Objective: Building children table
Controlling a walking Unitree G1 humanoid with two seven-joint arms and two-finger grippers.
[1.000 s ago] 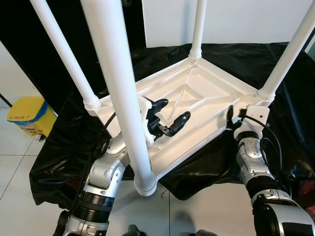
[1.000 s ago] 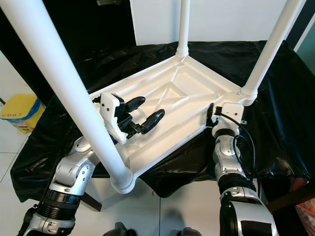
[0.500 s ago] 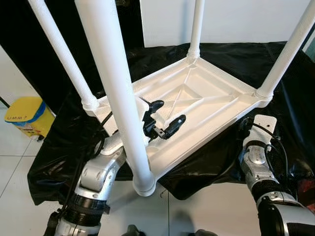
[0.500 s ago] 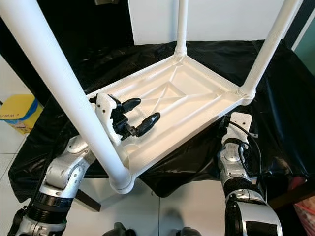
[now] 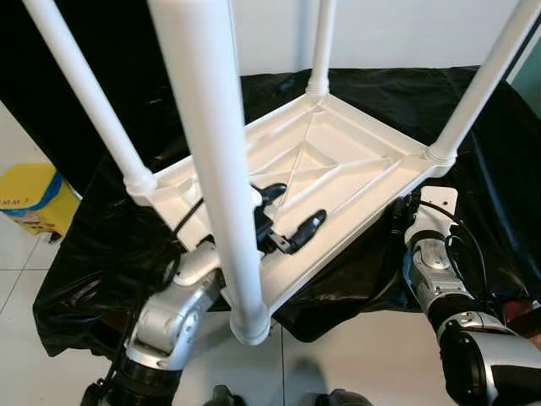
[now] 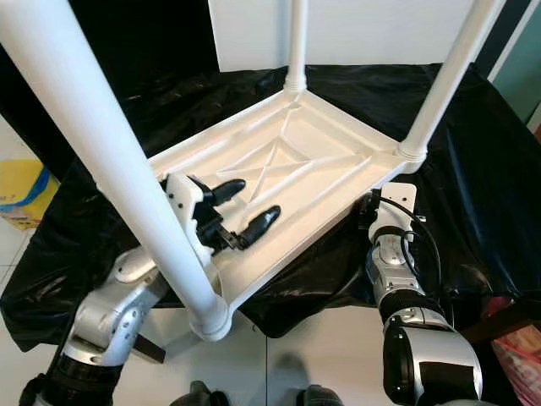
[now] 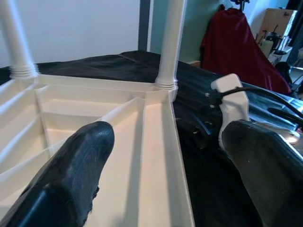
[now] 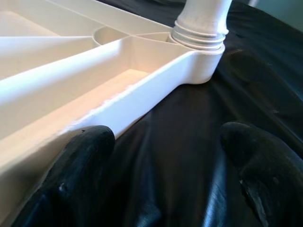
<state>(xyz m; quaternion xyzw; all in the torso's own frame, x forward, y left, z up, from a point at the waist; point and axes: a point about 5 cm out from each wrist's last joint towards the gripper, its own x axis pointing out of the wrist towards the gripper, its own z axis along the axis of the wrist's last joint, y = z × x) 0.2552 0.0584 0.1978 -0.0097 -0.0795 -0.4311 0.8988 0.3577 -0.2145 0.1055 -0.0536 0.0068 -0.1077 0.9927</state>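
Observation:
A white plastic children's table (image 5: 355,190) lies upside down on a black cloth. Its legs stand up: a near one (image 5: 220,169), a left one (image 5: 84,93), a far one (image 5: 321,42) and a right one (image 5: 478,85). My left gripper (image 5: 292,211) hovers open over the ribbed underside near the front rim, holding nothing. In the left wrist view the fingers (image 7: 75,161) straddle the rim (image 7: 165,142). My right gripper (image 8: 168,142) is open and low over the cloth, just beside the rim (image 8: 142,90) below the right leg's socket (image 8: 201,28).
The black cloth (image 5: 507,169) covers the low surface and hangs to a white tiled floor (image 5: 355,355). A yellow bin (image 5: 30,199) stands on the floor to the left. A white wall (image 5: 397,30) is behind. A red cloth (image 7: 232,42) hangs further off.
My right gripper, which had dropped away from the table's right rim half a second ago, is back close beside it. The left gripper stays open over the underside. The camera has shifted slightly.

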